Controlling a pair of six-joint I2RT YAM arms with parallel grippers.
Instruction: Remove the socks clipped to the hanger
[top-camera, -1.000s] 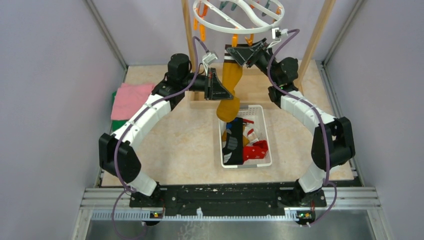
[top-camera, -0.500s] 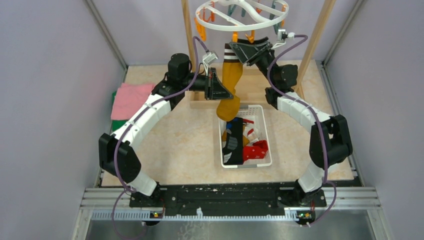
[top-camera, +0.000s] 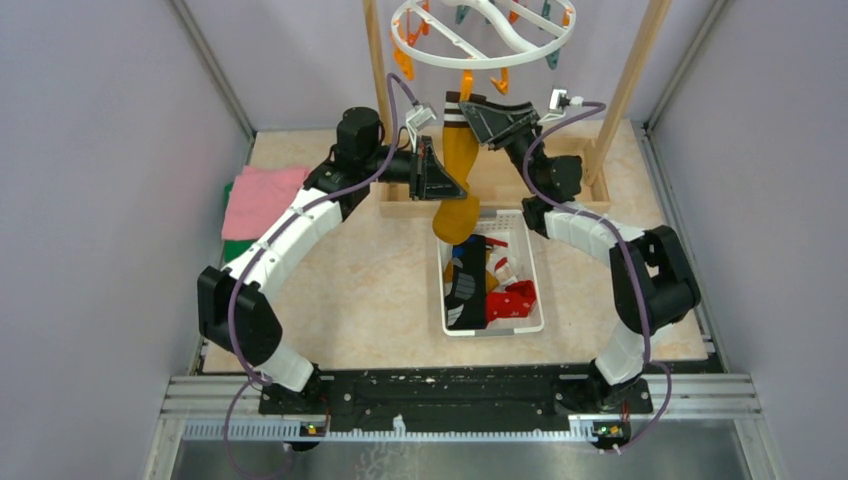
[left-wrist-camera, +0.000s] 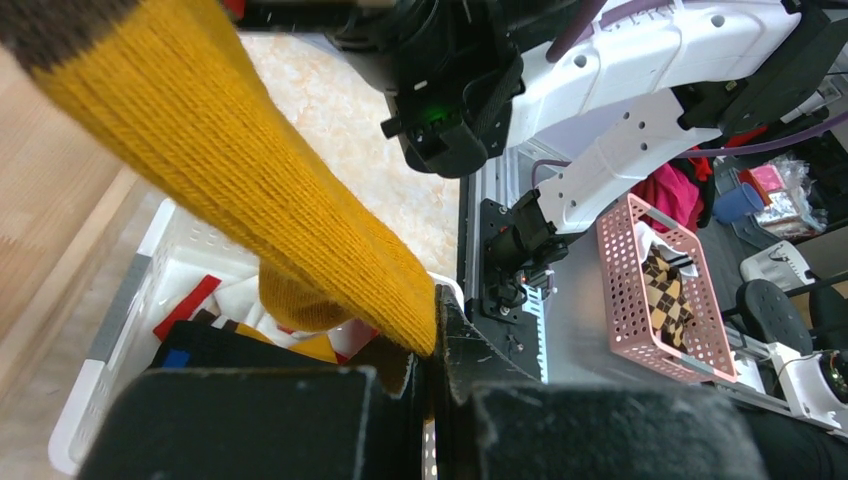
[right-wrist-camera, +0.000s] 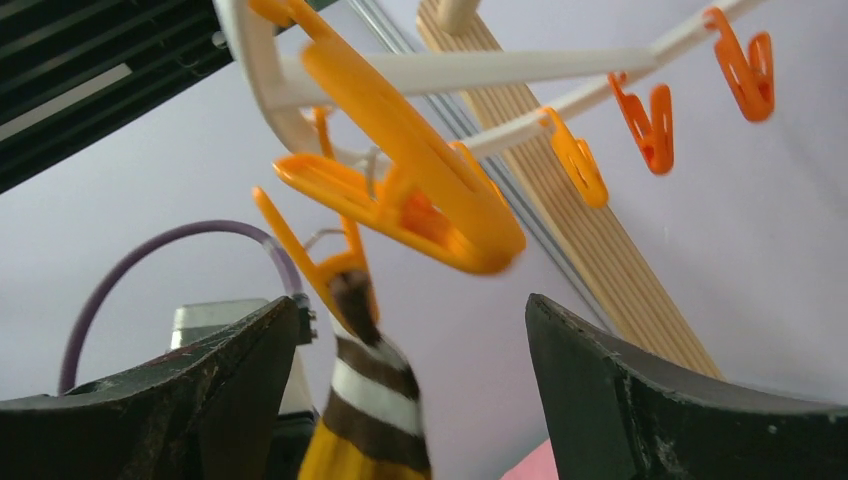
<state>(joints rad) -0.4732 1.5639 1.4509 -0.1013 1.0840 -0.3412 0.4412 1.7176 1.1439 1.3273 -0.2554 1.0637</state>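
Observation:
A mustard yellow sock (top-camera: 461, 170) with a brown and white striped cuff hangs from an orange clip (right-wrist-camera: 330, 265) of the white hanger (top-camera: 480, 32). My left gripper (top-camera: 444, 182) is shut on the sock's lower part, seen in the left wrist view (left-wrist-camera: 300, 210) with the jaws pinching the fabric. My right gripper (top-camera: 480, 108) is open, raised just under the hanger beside the cuff (right-wrist-camera: 375, 400), which sits between its fingers (right-wrist-camera: 620, 400). Other socks lie in the white basket (top-camera: 535, 290).
A wooden frame (top-camera: 625, 90) holds the hanger. More orange clips (right-wrist-camera: 650, 120) dangle empty. Pink cloth (top-camera: 260, 195) over a green one lies at the left. Grey walls close in on both sides.
My right gripper turned a little beside the sock's cuff. The hanger swung a little in the top view. My left gripper stayed shut on the sock.

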